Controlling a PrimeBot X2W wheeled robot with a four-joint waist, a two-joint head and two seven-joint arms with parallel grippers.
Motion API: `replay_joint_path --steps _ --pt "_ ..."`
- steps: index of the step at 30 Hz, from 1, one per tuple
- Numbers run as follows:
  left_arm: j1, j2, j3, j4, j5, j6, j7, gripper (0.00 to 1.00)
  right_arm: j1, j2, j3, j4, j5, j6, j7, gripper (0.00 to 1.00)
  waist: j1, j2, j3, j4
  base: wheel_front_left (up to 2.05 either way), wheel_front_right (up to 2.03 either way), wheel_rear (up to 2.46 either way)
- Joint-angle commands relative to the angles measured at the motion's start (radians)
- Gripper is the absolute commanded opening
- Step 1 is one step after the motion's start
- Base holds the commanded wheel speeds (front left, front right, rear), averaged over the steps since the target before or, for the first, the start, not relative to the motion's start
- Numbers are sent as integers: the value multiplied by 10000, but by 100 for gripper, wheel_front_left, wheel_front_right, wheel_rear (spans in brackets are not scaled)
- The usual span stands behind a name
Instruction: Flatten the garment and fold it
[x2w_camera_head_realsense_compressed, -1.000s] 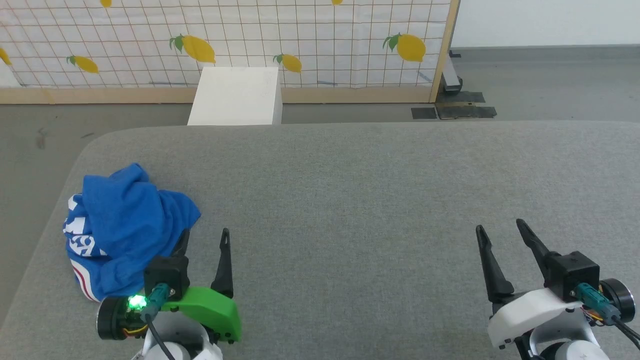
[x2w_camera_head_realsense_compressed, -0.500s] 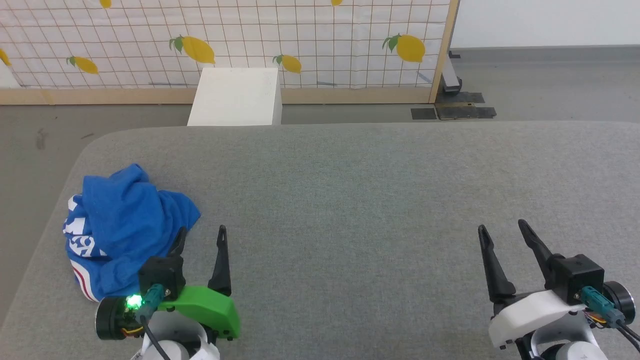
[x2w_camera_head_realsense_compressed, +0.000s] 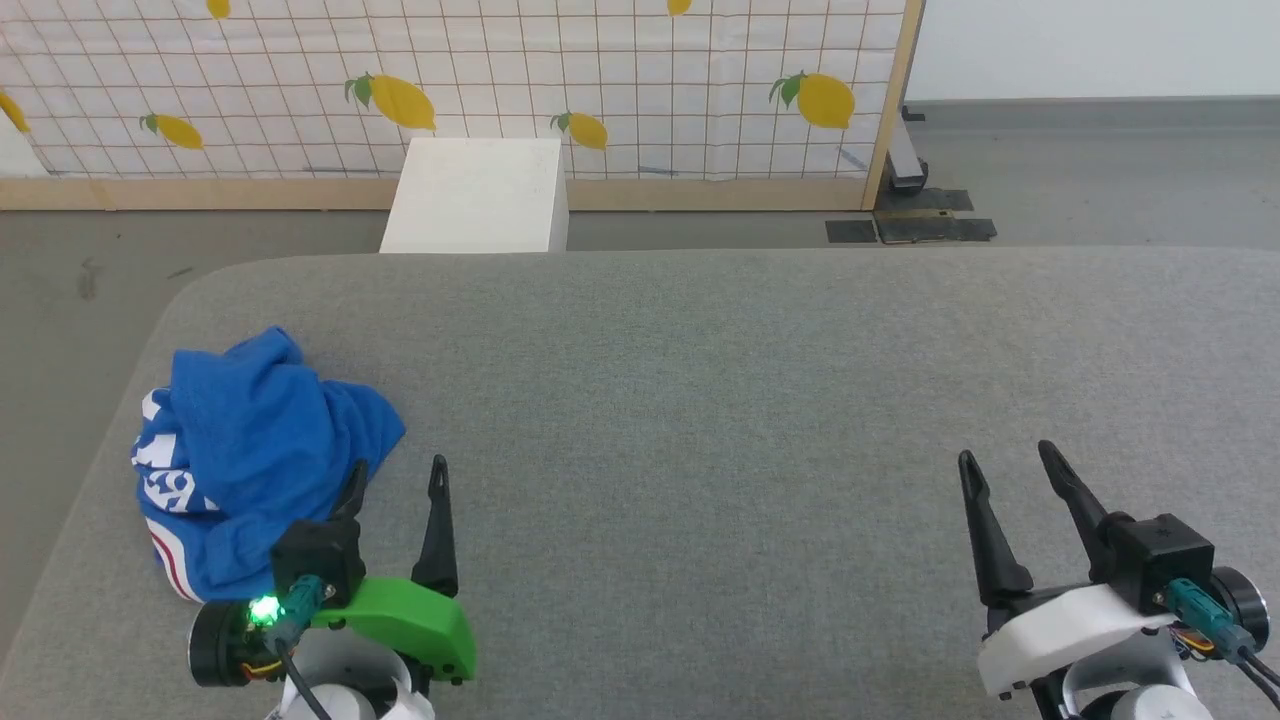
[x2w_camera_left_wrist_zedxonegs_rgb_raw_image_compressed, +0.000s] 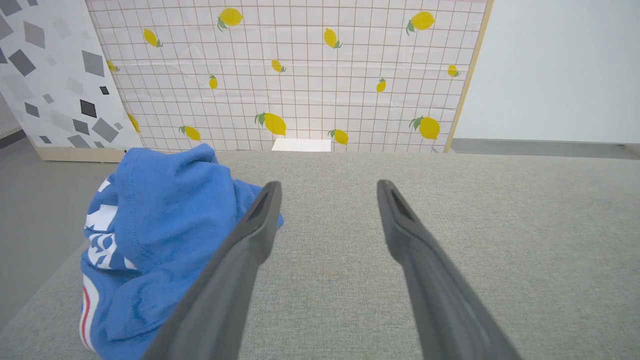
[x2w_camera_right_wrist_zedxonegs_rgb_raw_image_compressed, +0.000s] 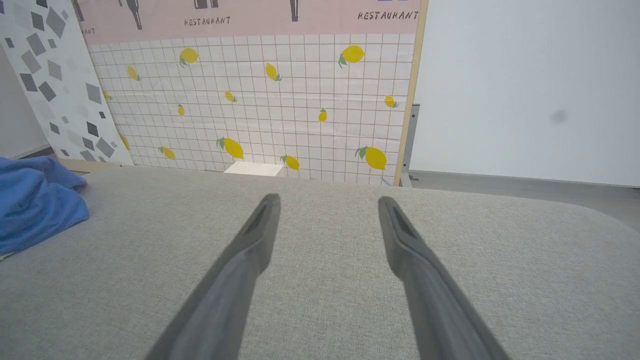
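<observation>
One grey padded table (x2w_camera_head_realsense_compressed: 700, 400) spans the head view. The garment (x2w_camera_head_realsense_compressed: 250, 450) lies crumpled in a heap near the table's left edge: blue knit, white print, red-striped trim low down. Judged light, soft and limp, so it should drape and drag rather than slide. Best hold looks like a free blue edge or the trim. Left gripper (x2w_camera_head_realsense_compressed: 398, 465) is spread and empty, just beside the heap; contact unclear. Right gripper (x2w_camera_head_realsense_compressed: 1005, 452) is spread and empty, well apart.

Left arm (x2w_camera_head_realsense_compressed: 405, 622) and right arm (x2w_camera_head_realsense_compressed: 1060, 625) are held above the table, jaws spread wide.
</observation>
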Motion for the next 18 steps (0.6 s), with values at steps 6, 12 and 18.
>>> replay_joint_path --steps 6,12,18 --pt "-161 112 -67 148 -247 124 -232 100 7 17 -28 108 143 -9 -246 100 0 28 -15 -5 0 0 0" --pt "-169 138 -101 240 -371 173 -355 100 10 19 -57 181 206 -9 -369 100 0 30 -32 -7 0 0 0" --pt "-196 166 -148 336 -478 221 -478 100 12 21 -97 255 261 -10 -491 100 0 33 -44 8 0 0 0"
